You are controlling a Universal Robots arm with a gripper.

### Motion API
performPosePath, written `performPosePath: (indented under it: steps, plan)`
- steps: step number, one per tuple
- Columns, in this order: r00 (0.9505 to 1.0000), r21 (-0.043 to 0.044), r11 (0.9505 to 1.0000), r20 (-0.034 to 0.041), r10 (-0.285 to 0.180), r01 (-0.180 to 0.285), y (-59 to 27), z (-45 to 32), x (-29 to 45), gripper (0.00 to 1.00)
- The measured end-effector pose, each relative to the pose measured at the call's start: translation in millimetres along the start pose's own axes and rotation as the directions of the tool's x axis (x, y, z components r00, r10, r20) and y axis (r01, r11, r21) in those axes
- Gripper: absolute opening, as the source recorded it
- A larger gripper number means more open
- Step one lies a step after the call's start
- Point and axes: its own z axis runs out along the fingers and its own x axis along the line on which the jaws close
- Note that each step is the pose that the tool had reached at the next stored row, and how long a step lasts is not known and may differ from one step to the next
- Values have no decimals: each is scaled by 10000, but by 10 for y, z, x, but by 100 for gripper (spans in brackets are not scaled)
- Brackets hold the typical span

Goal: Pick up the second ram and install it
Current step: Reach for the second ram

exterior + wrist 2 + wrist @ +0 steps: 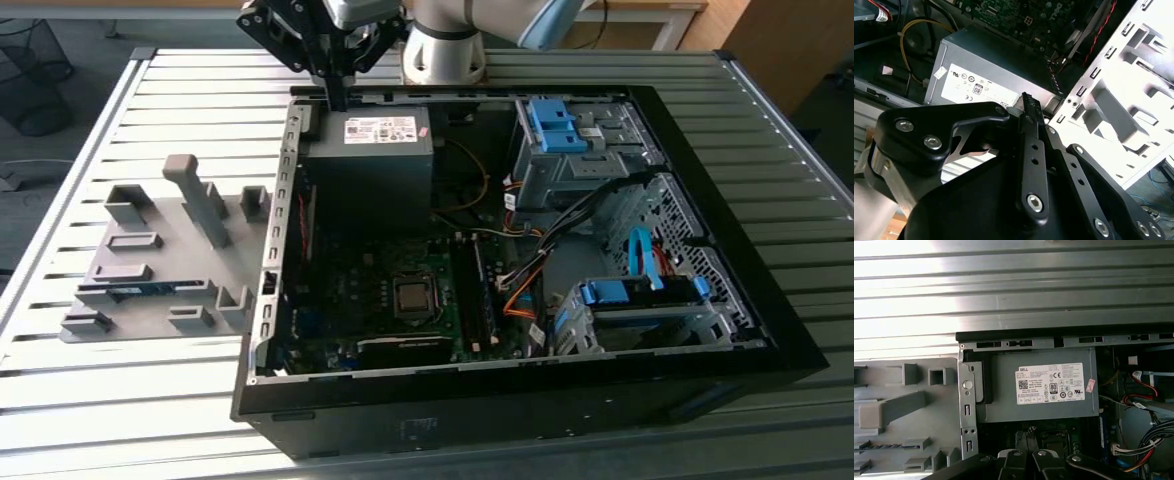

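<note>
case (534, 400): one, on its side with the panel off, lower centre of the exterior view; judged to be laid so the board faces up.
drive cages (607, 325): two, right of frame, each with blue clips (554, 122).
holder (174, 265): one grey slotted tray, left of frame, beside the case; judged to fix part poses.
second ram (134, 290): one stick counted, flat in a holder slot, lower left.
power supply (374, 150): one, upper centre.
gripper (336, 98): one, top of frame, over the case's far rim; jaws closed together and empty; well apart from the ram.
</note>
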Motion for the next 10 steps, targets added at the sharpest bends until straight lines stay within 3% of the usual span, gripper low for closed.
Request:
performPosePath:
  steps: [10]
  plan:
    - [10000, 0, 10000, 0, 0, 0, -3, -1, 40, 11]
